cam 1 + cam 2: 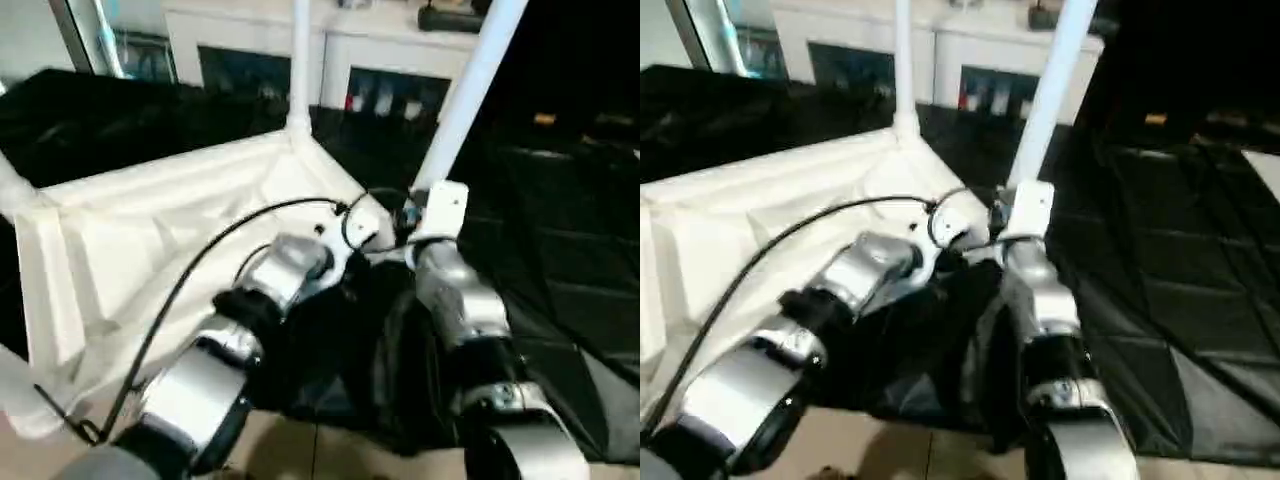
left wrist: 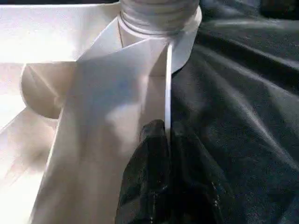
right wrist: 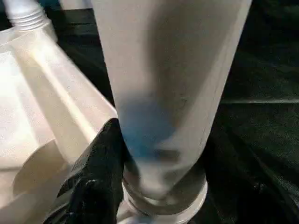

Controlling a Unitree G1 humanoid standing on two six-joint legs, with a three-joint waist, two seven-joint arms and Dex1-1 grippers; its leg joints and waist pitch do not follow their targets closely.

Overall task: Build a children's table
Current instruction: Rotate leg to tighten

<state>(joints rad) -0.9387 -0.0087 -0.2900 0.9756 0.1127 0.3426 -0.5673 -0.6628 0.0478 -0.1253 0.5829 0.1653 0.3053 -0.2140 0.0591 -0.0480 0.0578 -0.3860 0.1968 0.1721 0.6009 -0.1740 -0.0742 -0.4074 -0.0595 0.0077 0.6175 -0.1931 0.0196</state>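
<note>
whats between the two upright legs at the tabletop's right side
Between the far leg and the near leg, just the tabletop's white rim and black cloth behind, in the left eye view.

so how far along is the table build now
Done: the far-corner leg stands upright in the upside-down tabletop. In hand: the right gripper holds a tilted leg at the near corner socket, apparently seating it, while the left gripper pinches the tabletop's rim. Left: whether other legs are fitted can't be told.

Silver forearms, black cables
</note>
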